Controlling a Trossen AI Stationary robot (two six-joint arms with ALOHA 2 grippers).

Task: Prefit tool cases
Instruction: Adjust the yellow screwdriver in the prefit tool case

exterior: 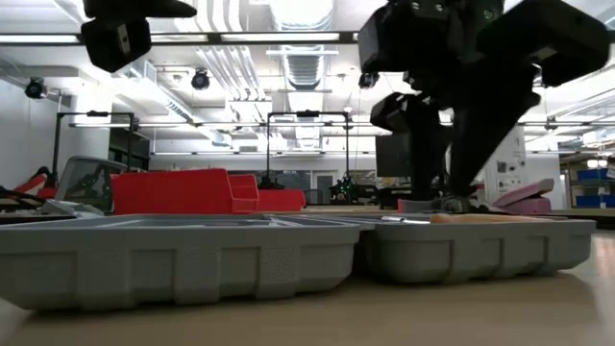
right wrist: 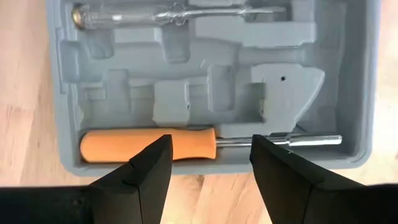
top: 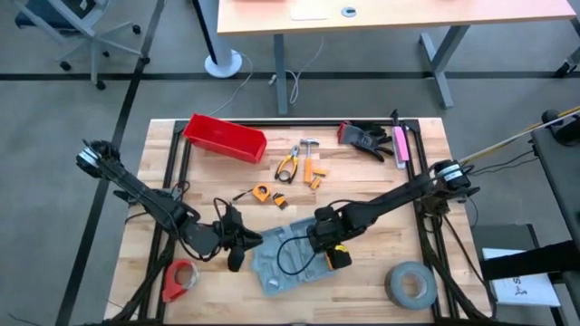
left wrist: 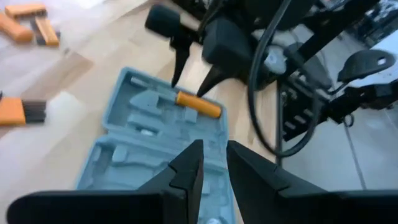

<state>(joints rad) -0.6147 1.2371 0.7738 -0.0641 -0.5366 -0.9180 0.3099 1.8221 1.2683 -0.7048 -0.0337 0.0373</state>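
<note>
I see the wooden table (top: 381, 226) bearing the open tool case (top: 288, 254) near its front edge. My right gripper (right wrist: 210, 163), fingers apart, hovers over the orange-handled screwdriver (right wrist: 149, 144) seated in it. My left gripper (left wrist: 213, 163), fingers nearly together and empty, moves beside the case.

screwdriver (right wrist: 148, 144) in tool case (right wrist: 205, 87) recess; tape roll (top: 410, 283) right.
</note>
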